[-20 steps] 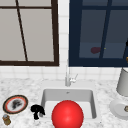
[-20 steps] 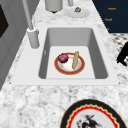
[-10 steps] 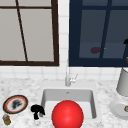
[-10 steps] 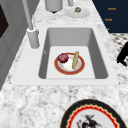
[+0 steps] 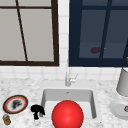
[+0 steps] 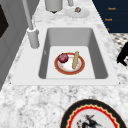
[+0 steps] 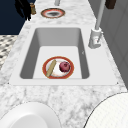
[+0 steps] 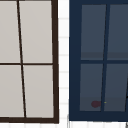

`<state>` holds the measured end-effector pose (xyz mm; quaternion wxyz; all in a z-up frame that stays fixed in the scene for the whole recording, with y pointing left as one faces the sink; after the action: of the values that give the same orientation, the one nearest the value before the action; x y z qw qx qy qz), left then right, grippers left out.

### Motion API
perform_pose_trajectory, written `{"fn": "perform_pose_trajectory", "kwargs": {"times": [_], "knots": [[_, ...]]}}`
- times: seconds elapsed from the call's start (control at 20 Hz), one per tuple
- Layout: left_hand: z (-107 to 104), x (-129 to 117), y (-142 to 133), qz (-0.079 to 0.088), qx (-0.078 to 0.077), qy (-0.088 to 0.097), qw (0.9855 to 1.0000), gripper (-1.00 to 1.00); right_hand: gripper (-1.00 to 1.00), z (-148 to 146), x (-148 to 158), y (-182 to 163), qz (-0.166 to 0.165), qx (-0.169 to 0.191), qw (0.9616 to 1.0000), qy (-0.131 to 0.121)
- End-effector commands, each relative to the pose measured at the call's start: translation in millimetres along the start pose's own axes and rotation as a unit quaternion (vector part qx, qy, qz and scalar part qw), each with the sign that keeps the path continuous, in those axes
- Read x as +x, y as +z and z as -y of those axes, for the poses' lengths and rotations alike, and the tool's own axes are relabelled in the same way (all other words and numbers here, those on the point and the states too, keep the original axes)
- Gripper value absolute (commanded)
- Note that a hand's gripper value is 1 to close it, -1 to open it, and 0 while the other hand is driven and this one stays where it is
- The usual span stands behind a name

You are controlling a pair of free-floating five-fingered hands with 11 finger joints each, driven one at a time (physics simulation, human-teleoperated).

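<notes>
My left hand [image 5: 37,111] hovers over the counter's front edge just left of the sink [image 5: 46,93], open, fingers hanging down, holding nothing. It shows beyond the counter's front [image 6: 122,55] in the left side view and next to a small brown jar [image 7: 32,8] as a dark hand [image 7: 23,8] in the right side view. In the sink [image 6: 100,62] lies a red-rimmed plate [image 6: 81,68] with a dark red round fruit [image 6: 63,58] and a tan stick [image 6: 75,60]. A big red ball [image 5: 67,115] covers the sink's front in the front view.
A decorated plate [image 5: 15,104] and the jar [image 5: 6,120] sit on the left counter. The faucet [image 5: 67,77] stands behind the sink. On the right counter are a grey canister [image 5: 123,82] and a white plate [image 5: 117,110] with a small brown thing on it.
</notes>
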<state>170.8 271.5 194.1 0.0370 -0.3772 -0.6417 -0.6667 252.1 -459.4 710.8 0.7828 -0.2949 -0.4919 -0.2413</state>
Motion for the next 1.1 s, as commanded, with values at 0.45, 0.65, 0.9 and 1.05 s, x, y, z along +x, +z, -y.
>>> {"fn": "perform_pose_trajectory", "kwargs": {"times": [0.45,0.65,0.9,1.05], "knots": [[0,0,0,0.0,0.0,0.0,1.0,0.0,-1.0,-20,-44,-14,-0.011,-0.125,0.9895,-0.072],[0,0,0,0.0,0.0,0.0,1.0,0.0,-1.0,-50,-53,-18,-0.016,-0.129,0.9888,-0.074],[0,0,0,0.0,0.0,0.0,1.0,0.0,-1.0,-72,-51,-35,-0.022,-0.127,0.9889,-0.073],[0,0,0,0.0,0.0,0.0,1.0,0.0,-1.0,-81,-50,-50,-0.019,-0.099,0.9918,-0.079]]}}
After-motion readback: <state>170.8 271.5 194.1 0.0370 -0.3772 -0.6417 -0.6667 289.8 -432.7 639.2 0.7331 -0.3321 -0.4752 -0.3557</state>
